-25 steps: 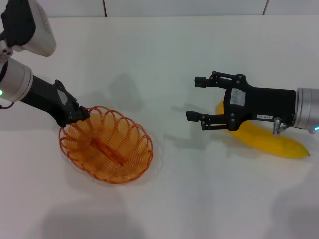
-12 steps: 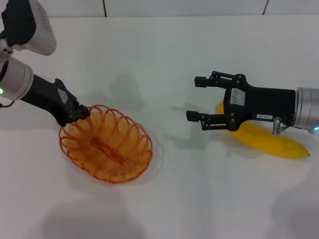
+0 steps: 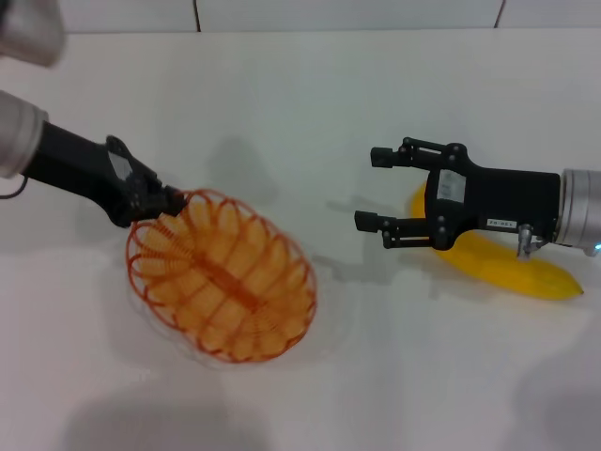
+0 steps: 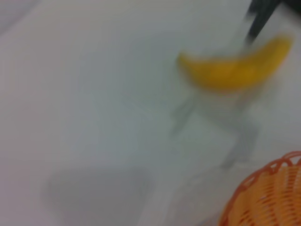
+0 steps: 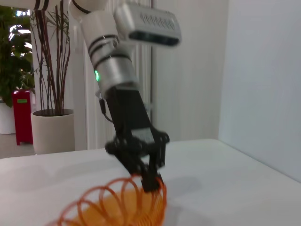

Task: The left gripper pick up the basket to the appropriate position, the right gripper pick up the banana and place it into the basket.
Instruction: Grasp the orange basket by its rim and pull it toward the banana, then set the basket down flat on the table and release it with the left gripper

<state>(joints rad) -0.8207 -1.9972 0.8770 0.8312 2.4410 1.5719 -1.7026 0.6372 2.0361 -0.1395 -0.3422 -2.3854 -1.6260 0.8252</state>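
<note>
Left pincer (image 3: 172, 200) clenched on basket (image 3: 225, 282) rim, apparently lifted; carry it level toward banana (image 3: 507, 266); right pincer (image 3: 372, 188) released.

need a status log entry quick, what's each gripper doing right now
Left gripper: shut on the rim of the basket.
Right gripper: open, holding nothing, above the table beside the banana.

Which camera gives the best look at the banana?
The left wrist view: the banana shows almost whole there, though blurred. In the head view the right gripper hangs open over the banana and hides its far end. The right wrist view doesn't show it.
</note>
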